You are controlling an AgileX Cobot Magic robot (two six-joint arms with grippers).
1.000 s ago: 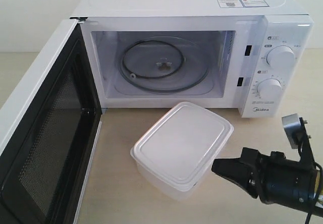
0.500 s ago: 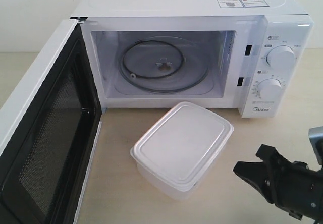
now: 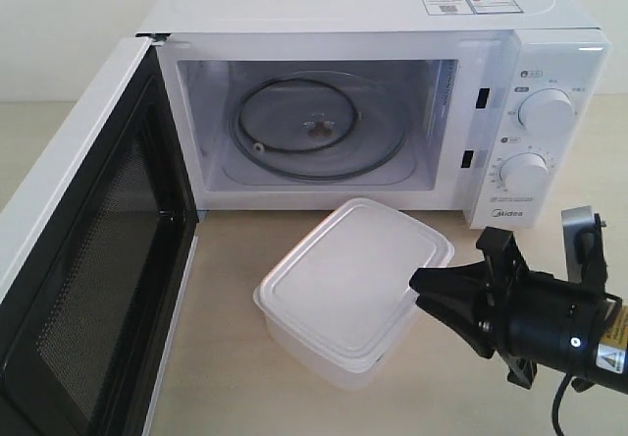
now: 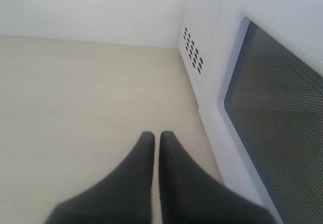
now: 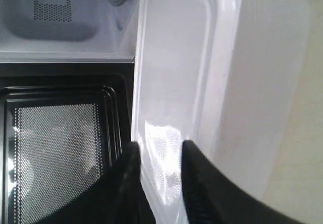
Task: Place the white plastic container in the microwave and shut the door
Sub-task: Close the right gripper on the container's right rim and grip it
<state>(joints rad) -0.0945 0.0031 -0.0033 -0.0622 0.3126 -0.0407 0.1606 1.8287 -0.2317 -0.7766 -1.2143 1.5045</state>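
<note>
The white container (image 3: 353, 284) sat on the counter (image 3: 231, 357) just in front of the open microwave (image 3: 392, 9), turned at a slant to the opening, its lid on. The right end effector (image 3: 420, 289) was at the container's right-hand edge. In the right wrist view its fingers (image 5: 126, 183) stood spread, with the lid's rim showing in the gap between them and nothing pinched yet.

A good grasp would probably mean closing squarely on the rim rather than on a rounded corner, since the thin, smooth plastic could flex or slip. The box would then need lifting level, clear of the cavity's front lip, and setting down centred on the glass turntable (image 3: 319, 127), far enough in for the door to shut.

The cavity looked empty apart from the turntable. The door (image 3: 88, 259) hung wide open on the left, out of the box's way. The knobs (image 3: 547, 110) on the panel stood near the right arm's line of travel. The left end effector (image 4: 156, 135), fingers pressed together, hovered beside the door's outer face.
</note>
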